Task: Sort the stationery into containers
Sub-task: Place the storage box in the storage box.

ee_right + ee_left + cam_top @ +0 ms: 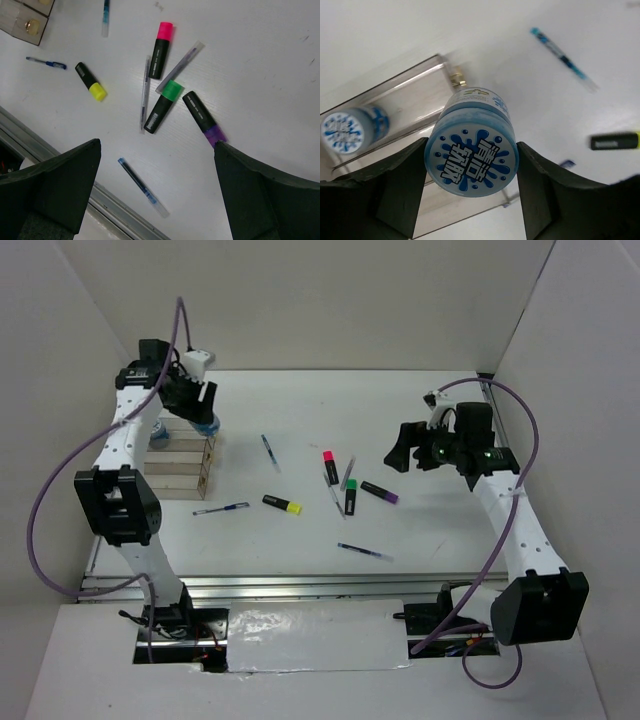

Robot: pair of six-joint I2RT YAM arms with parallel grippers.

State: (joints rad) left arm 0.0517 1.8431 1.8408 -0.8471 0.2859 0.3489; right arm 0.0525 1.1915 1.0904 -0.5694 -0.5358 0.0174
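bearing blue splash print: round tub [471, 160]

The left gripper [471, 192] holds one tub [471, 165] over the edge of the organizer box [185, 480]. A second tub [345, 131] appears to sit in a compartment left of this gripper. Below the right gripper [157, 150], four highlighters [161, 106] and several pens [145, 92] lie scattered on the tabletop [260, 75].
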